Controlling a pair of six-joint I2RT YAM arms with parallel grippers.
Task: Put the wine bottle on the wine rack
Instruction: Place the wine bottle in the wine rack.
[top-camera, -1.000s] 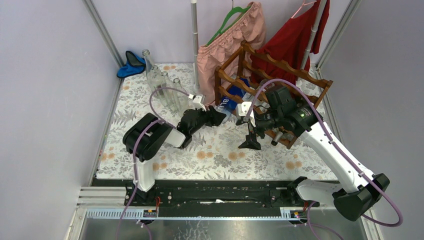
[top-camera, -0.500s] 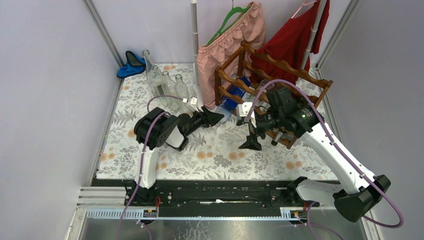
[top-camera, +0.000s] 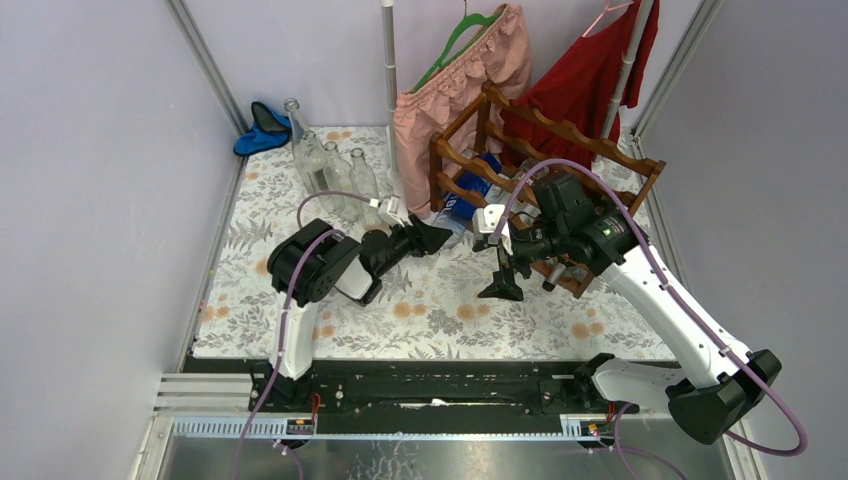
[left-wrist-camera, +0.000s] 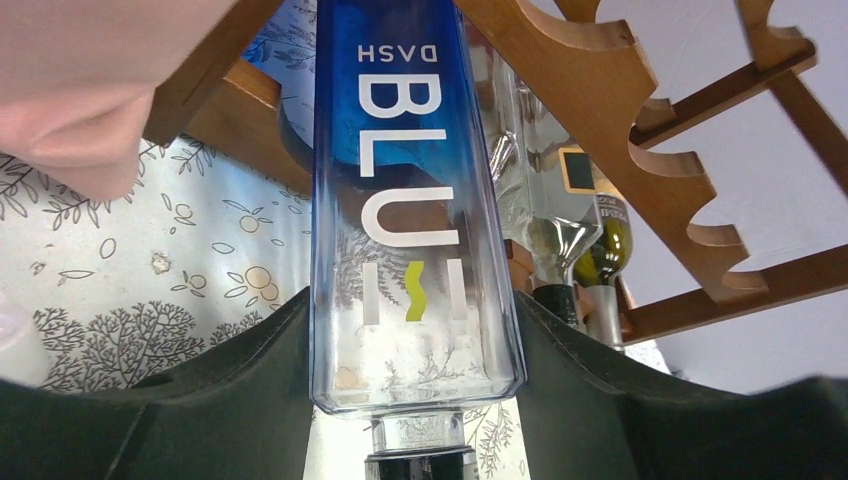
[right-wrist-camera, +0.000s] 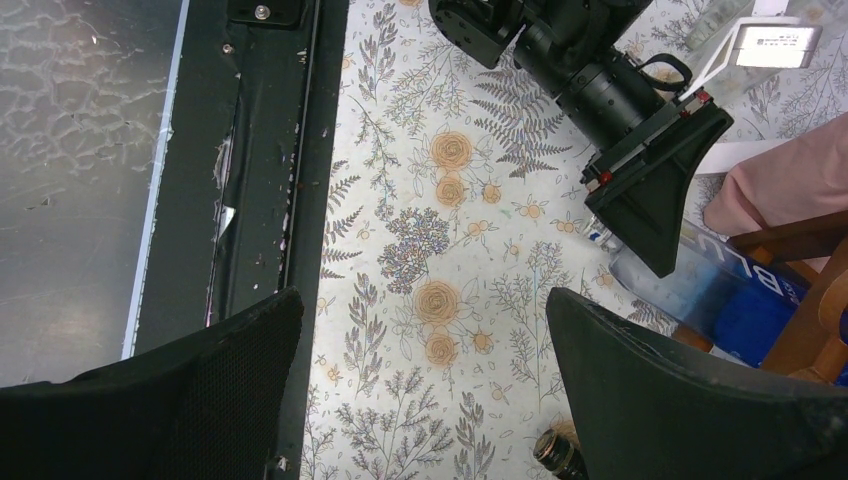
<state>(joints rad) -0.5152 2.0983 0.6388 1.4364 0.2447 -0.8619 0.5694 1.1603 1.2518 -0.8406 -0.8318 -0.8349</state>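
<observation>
Left wrist view: the wine bottle (left-wrist-camera: 415, 200), blue glass fading to clear with white lettering, lies lengthwise between the two fingers (left-wrist-camera: 230, 390) of the left gripper (left-wrist-camera: 412, 300). Both fingers press against its sides near the shoulder, so this gripper is clamped on the wine bottle. The neck and dark cap point back at the camera. The base end runs away into the wooden rack (left-wrist-camera: 640, 120), between its rails. Two other bottles (left-wrist-camera: 560, 225) lie in the rack just right of it, necks outward. A pink cloth (left-wrist-camera: 90, 90) hangs at upper left.

Top view: the left gripper sits at the near-left end of the rack, which stands on the far-right part of the flowered table cover (top-camera: 430, 310). Some blue of the wine bottle shows inside a lower tier. The right gripper (top-camera: 500, 280) hangs just on the near side of the rack, fingers wide apart and holding nothing. The right wrist view shows only table cover between them.

Progress, judged: late stage. The pick-up is done and the wine bottle is largely fed into a lower slot. I cannot tell whether its body rests on the rails or is carried by the grip alone.

Left to do: seat it fully, spread the fingers, and back the arm out toward the near left without dragging the neck along.
</observation>
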